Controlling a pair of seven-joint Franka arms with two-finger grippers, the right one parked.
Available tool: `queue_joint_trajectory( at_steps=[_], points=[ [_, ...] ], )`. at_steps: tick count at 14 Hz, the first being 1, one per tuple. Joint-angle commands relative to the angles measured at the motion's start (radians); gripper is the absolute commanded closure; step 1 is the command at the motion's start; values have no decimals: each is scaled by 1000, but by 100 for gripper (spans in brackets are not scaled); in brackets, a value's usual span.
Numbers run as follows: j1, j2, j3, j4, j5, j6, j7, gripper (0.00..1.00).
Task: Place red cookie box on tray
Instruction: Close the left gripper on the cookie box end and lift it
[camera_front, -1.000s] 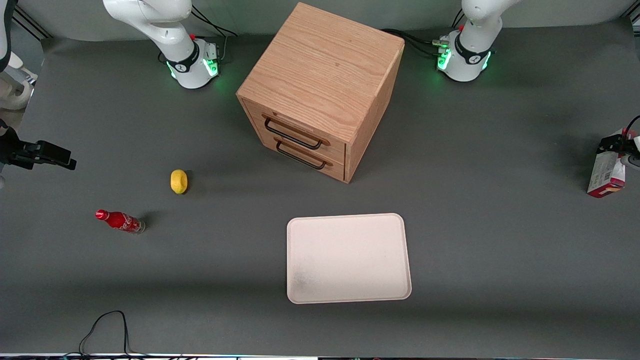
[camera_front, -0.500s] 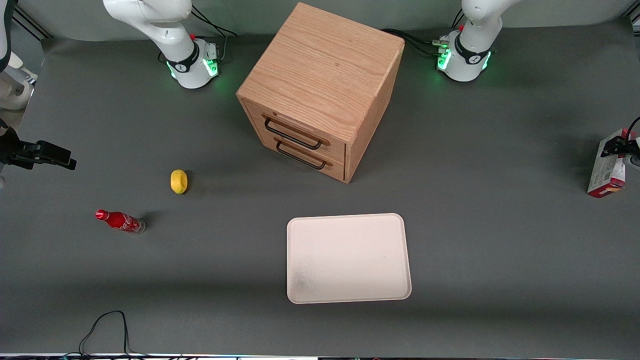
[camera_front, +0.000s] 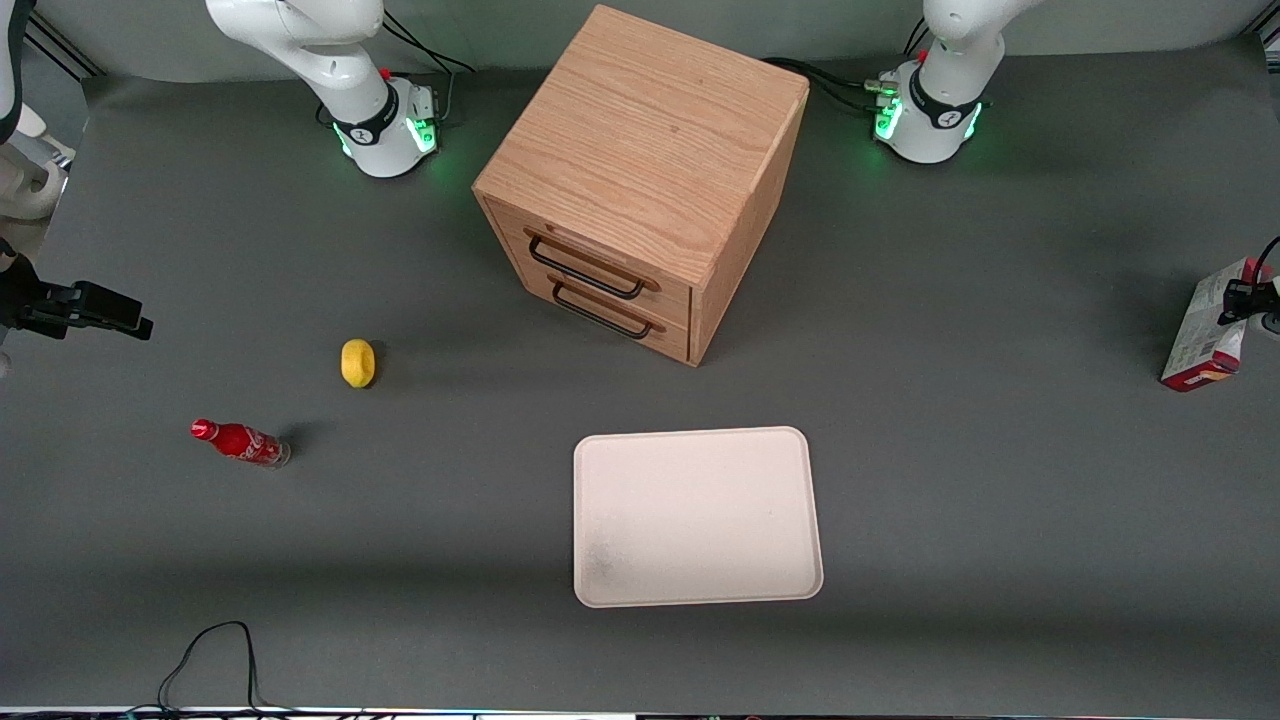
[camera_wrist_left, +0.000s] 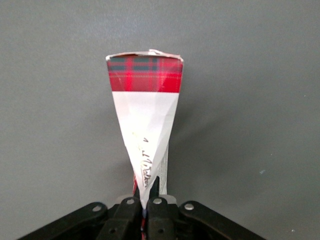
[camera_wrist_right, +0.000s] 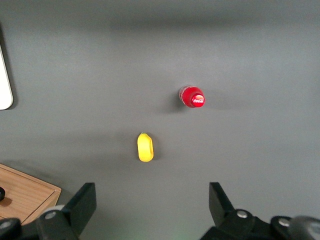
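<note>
Currently the red cookie box (camera_front: 1205, 338) rests tilted on the table, pinched at its upper end by the gripper (camera_front: 1240, 297), at the working arm's end of the table, roughly three o'clock from the tray (camera_front: 697, 517) and well apart from it. In the wrist view the fingers (camera_wrist_left: 131, 210) are pressed nearly together on the box's (camera_wrist_left: 146, 115) narrow edge, so the hold is thin. Judgement: carry it slowly toward nine o'clock, clear of the wooden drawer cabinet (camera_front: 640, 180), keep the carton from swinging, lower it inside the rim, and release only once it rests there.
</note>
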Motion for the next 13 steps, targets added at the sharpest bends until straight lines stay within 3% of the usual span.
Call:
queue_joint_trajectory(
  at_steps=[1,10,13],
  points=[
    [-39,-37,-4,74,-15,-100,-17,100],
    [-274,-72,-4,707,57,-847,-369,100],
    [-337,-72,-7,816,42,-992,-504,100]
  ],
)
